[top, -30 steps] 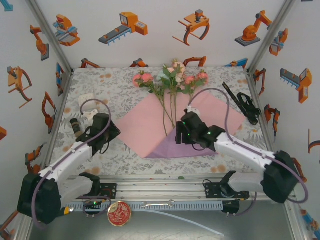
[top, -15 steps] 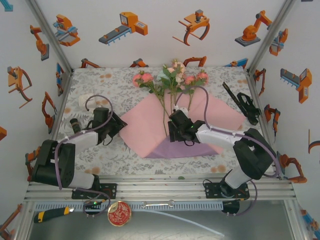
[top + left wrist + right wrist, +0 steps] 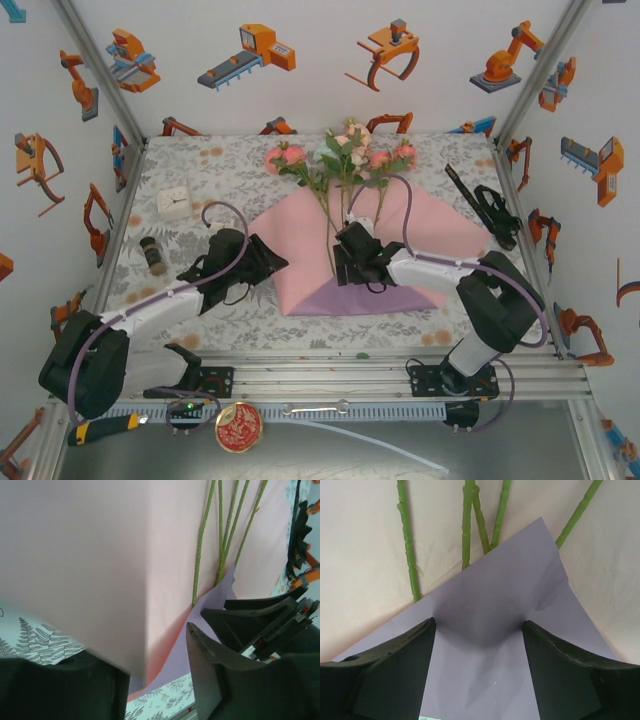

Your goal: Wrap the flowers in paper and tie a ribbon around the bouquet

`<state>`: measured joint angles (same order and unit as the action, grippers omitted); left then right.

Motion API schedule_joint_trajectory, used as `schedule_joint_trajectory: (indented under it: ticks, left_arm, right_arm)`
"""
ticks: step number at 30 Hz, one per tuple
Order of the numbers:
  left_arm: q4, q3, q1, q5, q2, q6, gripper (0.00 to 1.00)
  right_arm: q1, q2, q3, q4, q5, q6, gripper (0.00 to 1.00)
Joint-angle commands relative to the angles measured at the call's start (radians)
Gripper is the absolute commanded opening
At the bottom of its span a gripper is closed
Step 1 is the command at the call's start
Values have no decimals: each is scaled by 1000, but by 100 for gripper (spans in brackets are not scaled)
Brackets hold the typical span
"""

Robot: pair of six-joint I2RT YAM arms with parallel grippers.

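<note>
The flowers (image 3: 345, 152) lie at the back, their green stems (image 3: 335, 225) running down the pink paper (image 3: 305, 235). The paper's near corner is folded up, lilac face (image 3: 375, 296) showing, over the stem ends (image 3: 467, 525). My right gripper (image 3: 352, 258) is open, its fingers (image 3: 395, 665) set astride that lilac flap (image 3: 505, 590). My left gripper (image 3: 272, 262) is at the paper's left corner, which stands lifted and curled inward (image 3: 100, 555). Its jaws stand apart; the sheet hangs over one finger, clear of the other finger (image 3: 205, 670). The black ribbon (image 3: 485, 208) lies bundled at the right.
A small white box (image 3: 175, 203) and a little jar (image 3: 152, 255) sit on the flower-print cloth at the left. A round red tin (image 3: 238, 427) and a yellow-handled tool (image 3: 100, 428) lie below the table's near rail. The right arm's cable (image 3: 405, 205) arcs over the paper.
My left gripper has travelled right to the paper's left corner, which now curls up and inward, and its jaws have narrowed. The right gripper came down onto the lilac flap.
</note>
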<state>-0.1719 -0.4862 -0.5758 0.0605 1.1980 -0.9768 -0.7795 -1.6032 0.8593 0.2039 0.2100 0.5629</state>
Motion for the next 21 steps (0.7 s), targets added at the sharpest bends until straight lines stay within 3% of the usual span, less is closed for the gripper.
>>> schedule_joint_trajectory:
  ticks: [1, 3, 5, 11, 16, 21]
  left_arm:
    - [74, -44, -4, -39, 13, 27, 22]
    - [81, -60, -4, -36, 17, 29, 9]
    - [87, -76, -5, -38, 17, 32, 2]
    - [126, -130, -7, -40, 20, 25, 1]
    - [143, -174, -7, -6, 7, -10, 1]
    - [151, -260, -11, 63, 34, -17, 1]
  right_arm:
    - [-16, 102, -14, 31, 6, 26, 68]
    - [-48, 175, -45, 39, 1, 33, 67]
    - [-82, 229, -84, 24, -33, 66, 59]
    - [-122, 223, -147, -64, -61, 146, 31]
    - [-122, 126, -131, -123, -29, 127, 30]
    - [-122, 57, -120, -124, -34, 115, 37]
